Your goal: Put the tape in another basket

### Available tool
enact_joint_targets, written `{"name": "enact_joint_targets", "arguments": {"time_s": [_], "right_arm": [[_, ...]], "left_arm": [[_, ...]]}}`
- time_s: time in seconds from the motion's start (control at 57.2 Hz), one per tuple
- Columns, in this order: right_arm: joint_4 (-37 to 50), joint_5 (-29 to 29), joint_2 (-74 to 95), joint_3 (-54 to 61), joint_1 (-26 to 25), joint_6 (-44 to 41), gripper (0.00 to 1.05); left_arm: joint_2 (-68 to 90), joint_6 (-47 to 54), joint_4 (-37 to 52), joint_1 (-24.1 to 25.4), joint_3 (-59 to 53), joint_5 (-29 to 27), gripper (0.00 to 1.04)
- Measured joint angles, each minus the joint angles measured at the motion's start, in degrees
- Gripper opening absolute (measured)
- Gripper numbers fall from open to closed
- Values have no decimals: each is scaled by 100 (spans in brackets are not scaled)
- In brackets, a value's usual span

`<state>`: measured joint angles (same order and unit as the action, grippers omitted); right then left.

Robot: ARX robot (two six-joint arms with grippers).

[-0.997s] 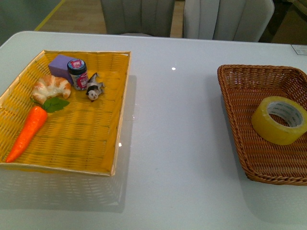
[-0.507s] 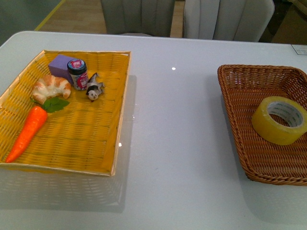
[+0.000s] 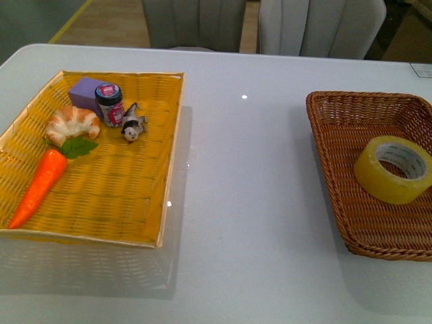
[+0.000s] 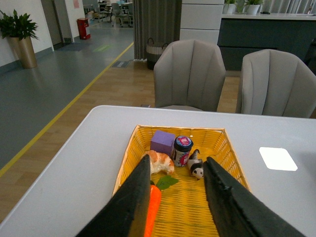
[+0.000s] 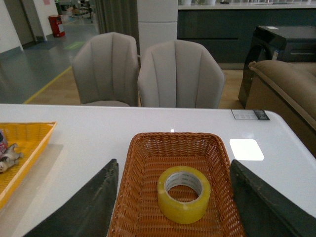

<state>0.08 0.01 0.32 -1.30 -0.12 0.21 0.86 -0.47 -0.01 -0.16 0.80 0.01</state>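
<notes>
tape (image 5: 183,194) in basket (image 5: 148,163), beyond spread fingers (image 5: 94,202)

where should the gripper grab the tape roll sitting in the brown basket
Probably from above. The tape lies nearly flat in the basket, its hole facing up. One finger in the core and one outside would pinch the ring wall. The right gripper, open, already faces it.

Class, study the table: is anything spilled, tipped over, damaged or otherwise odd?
Nothing stands out. The tape lies intact in the brown basket; the carrot, croissant, jar and small figurine sit tidily in the yellow tray.
</notes>
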Motion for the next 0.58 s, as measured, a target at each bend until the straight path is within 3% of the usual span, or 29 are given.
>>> {"name": "enact_joint_targets", "arguments": {"time_s": [0.087, 0.14, 0.577], "right_arm": [[0, 0, 0, 0, 0, 0, 96], [0, 0, 0, 0, 0, 0, 96], [0, 0, 0, 0, 0, 0, 96]], "left_arm": [[0, 0, 0, 0, 0, 0, 87], [0, 2, 0, 0, 0, 0, 97], [0, 9, 0, 0, 0, 0, 96]]}}
